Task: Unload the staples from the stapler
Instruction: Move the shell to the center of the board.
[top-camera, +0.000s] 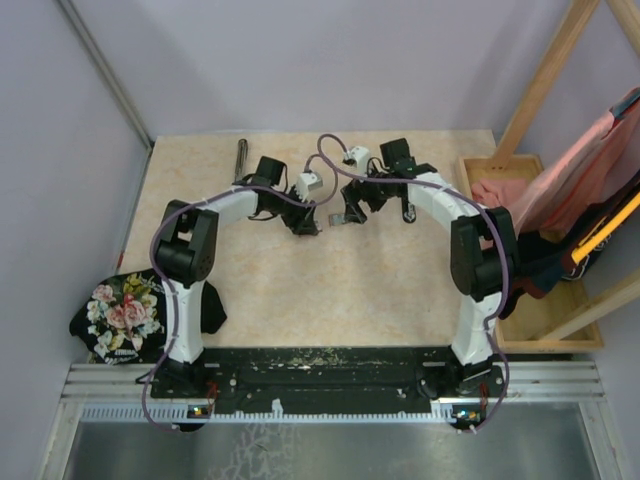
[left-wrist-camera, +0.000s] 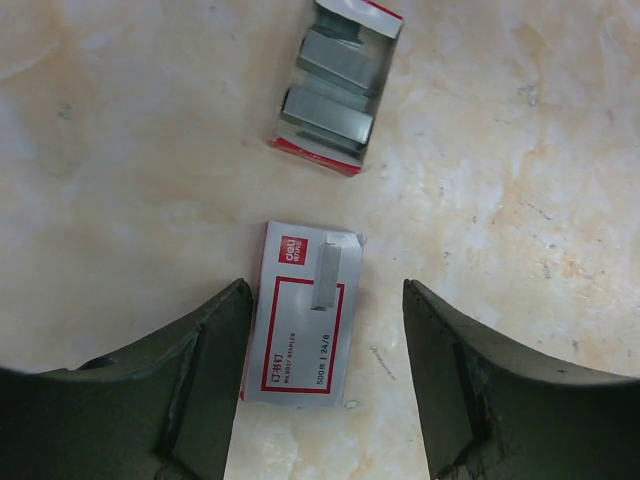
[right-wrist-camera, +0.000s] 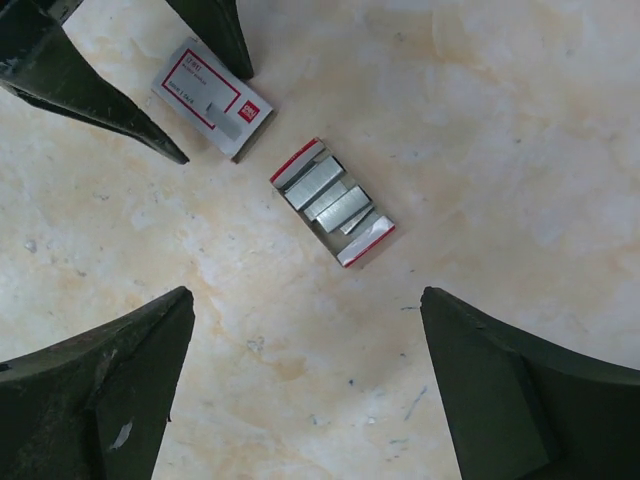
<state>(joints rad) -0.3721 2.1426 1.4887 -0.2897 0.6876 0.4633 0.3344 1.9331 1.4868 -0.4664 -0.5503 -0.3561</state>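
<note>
Two tools, both spread, nothing held: left tool (left-wrist-camera: 325, 290) straddling one flat red-and-white cardboard sleeve (left-wrist-camera: 300, 370), right tool (right-wrist-camera: 310, 385) wide above one open tray (right-wrist-camera: 365, 243). One short grey staple strip (left-wrist-camera: 327, 275) lying on sleeve; roughly four ribbed metal staple blocks (right-wrist-camera: 325, 190) packed in tray, exact count hard to make out. Sleeve and tray close but apart on marbled beige surface (left-wrist-camera: 520, 180).

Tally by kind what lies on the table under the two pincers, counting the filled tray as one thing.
Printed box sleeve: 1
Open red-and-white tray, holding staple blocks: 1
Loose staple strip, on the sleeve: 1
Total: 3
</note>
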